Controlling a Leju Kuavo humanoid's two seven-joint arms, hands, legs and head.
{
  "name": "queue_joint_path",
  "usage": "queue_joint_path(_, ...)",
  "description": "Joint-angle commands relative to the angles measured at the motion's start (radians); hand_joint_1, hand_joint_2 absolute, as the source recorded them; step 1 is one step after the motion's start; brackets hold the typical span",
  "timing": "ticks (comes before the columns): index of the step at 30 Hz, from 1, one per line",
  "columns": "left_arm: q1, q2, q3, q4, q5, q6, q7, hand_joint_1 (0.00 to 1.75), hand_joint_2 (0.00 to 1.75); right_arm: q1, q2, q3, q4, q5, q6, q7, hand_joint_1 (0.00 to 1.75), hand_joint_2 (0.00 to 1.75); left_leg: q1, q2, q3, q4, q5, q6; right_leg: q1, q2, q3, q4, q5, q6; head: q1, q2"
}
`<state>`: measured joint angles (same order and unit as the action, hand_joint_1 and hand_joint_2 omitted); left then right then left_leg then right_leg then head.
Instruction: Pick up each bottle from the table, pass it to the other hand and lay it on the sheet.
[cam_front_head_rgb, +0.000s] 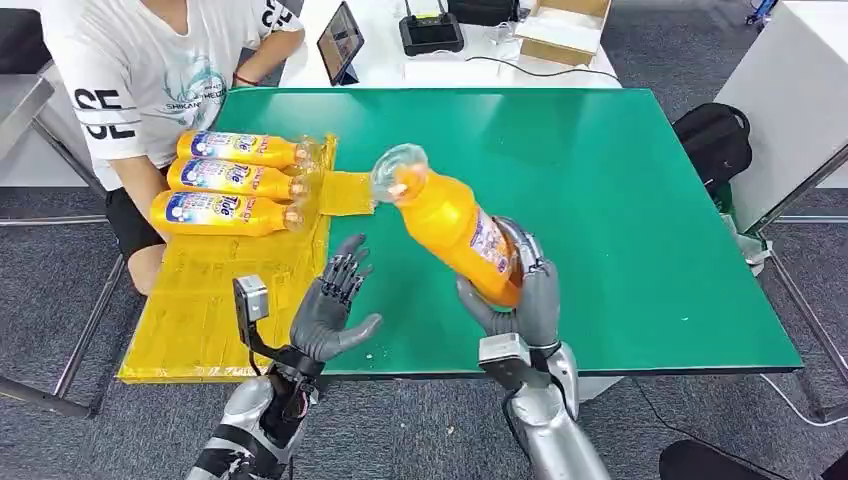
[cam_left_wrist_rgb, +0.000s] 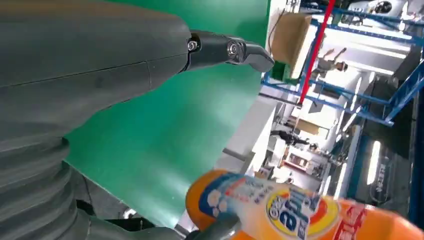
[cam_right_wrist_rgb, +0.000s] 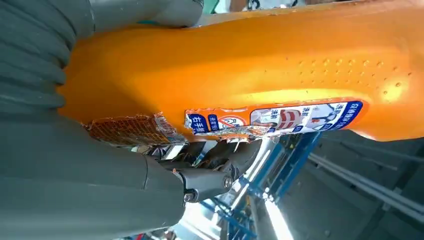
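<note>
Handover coming up: bottle aloft in the right hand, left hand waiting with nothing in it.

The right hand (cam_front_head_rgb: 523, 300) grips the orange bottle (cam_front_head_rgb: 455, 225) low on its body, lifted off the green surface (cam_front_head_rgb: 620, 200) and tilted, cap end leaning toward the yellow sheet (cam_front_head_rgb: 200, 290), where three bottles (cam_front_head_rgb: 235, 180) already lie side by side. The left hand (cam_front_head_rgb: 335, 305) is spread wide, palm sideways, just beside the bottle and not touching it. The risk, I'd say: the grip sits near the base, so the heavy top could swing or slip if the right hand lets go before the left has closed. A smooth wall and a peeling label, seen in the right wrist view, won't help. A person (cam_front_head_rgb: 150, 70) sits close behind the sheet.
</note>
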<state>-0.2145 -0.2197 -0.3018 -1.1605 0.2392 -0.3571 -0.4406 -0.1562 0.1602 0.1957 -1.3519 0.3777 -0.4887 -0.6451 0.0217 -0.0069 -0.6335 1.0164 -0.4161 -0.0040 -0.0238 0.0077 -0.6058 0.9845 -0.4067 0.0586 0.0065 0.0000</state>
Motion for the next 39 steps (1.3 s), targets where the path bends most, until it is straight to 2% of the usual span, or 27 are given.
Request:
queue_joint_path(1, -0.012, 0.017, -0.075, -0.006, -0.018, 0.017, -0.008, 0.0, 1.75, -0.028, 0.049, 0.079, 0.169, -0.001, 0.013, -0.008, 1.75, 1.75, 0.001, 0.002, 0.004, -0.001, -0.001, 0.001, 0.001, 0.001, 0.004, -0.001, 0.0, -0.002, 0.0, 0.0)
queue_joint_path(7, -0.01, 0.014, -0.087, -0.011, -0.043, 0.049, -0.009, 0.0, 1.75, -0.064, 0.088, 0.19, 0.337, 0.023, 0.059, 0.039, 1.75, 1.75, 0.0, 0.005, 0.008, -0.002, -0.002, 0.001, 0.001, 0.004, 0.006, -0.002, -0.001, -0.004, 0.0, 0.0)
queue_joint_path(9, -0.011, 0.012, -0.089, -0.01, -0.036, 0.039, -0.01, 0.0, 1.75, -0.072, 0.101, 0.215, 0.396, 0.028, 0.061, 0.041, 1.75, 1.75, 0.0, 0.003, 0.004, -0.001, -0.001, 0.001, 0.001, 0.002, 0.003, -0.001, 0.0, -0.002, 0.0, 0.0)
queue_joint_path(13, -0.011, 0.012, -0.09, -0.014, -0.035, 0.04, -0.009, 0.0, 1.75, -0.078, 0.105, 0.222, 0.422, 0.026, 0.045, 0.033, 1.75, 1.75, 0.0, 0.003, 0.007, -0.002, -0.002, 0.001, 0.001, 0.001, 0.005, -0.002, -0.001, -0.003, 0.0, 0.0)
queue_joint_path(16, -0.01, 0.013, -0.09, -0.016, -0.033, 0.039, -0.007, 0.0, 1.75, -0.079, 0.101, 0.222, 0.421, 0.021, 0.059, 0.039, 1.75, 1.75, 0.0, 0.002, 0.003, -0.001, -0.001, 0.001, 0.001, 0.001, 0.002, -0.001, 0.0, -0.002, 0.0, 0.0)
queue_joint_path(26, -0.009, -0.001, -0.076, 0.001, 0.03, 0.018, 0.024, 0.0, 1.75, -0.099, 0.154, 0.285, 0.634, 0.036, 0.072, 0.046, 1.75, 1.75, 0.001, 0.001, 0.004, -0.001, -0.002, 0.001, 0.001, 0.0, 0.004, -0.001, -0.001, -0.003, 0.0, 0.0)
queue_joint_path(34, -0.016, -0.002, -0.055, 0.036, 0.056, 0.024, 0.033, 0.0, 1.75, -0.103, 0.158, 0.292, 0.661, 0.028, 0.083, 0.052, 1.75, 1.75, 0.001, 0.001, 0.003, -0.001, -0.001, 0.001, 0.001, -0.001, 0.002, -0.001, -0.001, -0.002, 0.0, 0.0)
queue_joint_path(35, -0.017, -0.004, -0.052, 0.035, 0.056, 0.027, 0.032, 0.26, 1.75, -0.103, 0.157, 0.293, 0.665, 0.027, 0.087, 0.053, 1.75, 1.75, 0.001, 0.0, 0.005, -0.001, -0.002, 0.001, 0.001, -0.002, 0.005, -0.002, -0.002, -0.003, 0.0, 0.0)
queue_joint_path(36, -0.015, -0.006, -0.049, 0.031, 0.056, 0.034, 0.031, 1.12, 1.75, -0.104, 0.157, 0.292, 0.669, 0.025, 0.086, 0.055, 1.75, 1.75, 0.0, 0.0, 0.004, -0.001, -0.001, 0.001, 0.001, -0.002, 0.003, -0.001, -0.002, -0.003, 0.0, 0.0)
queue_joint_path(37, -0.014, -0.006, -0.051, 0.027, 0.05, 0.041, 0.028, 1.75, 1.75, -0.104, 0.158, 0.292, 0.671, 0.023, 0.085, 0.053, 1.75, 1.75, 0.001, 0.0, 0.002, -0.001, -0.001, 0.001, 0.001, -0.001, 0.001, -0.001, -0.001, -0.002, 0.0, 0.0)
queue_joint_path(39, -0.015, -0.005, -0.05, 0.026, 0.05, 0.042, 0.028, 1.75, 1.75, -0.104, 0.158, 0.292, 0.672, 0.022, 0.086, 0.053, 1.75, 1.75, 0.0, 0.0, 0.003, -0.001, -0.001, 0.001, 0.001, -0.002, 0.002, -0.001, -0.002, -0.003, 0.0, 0.0)
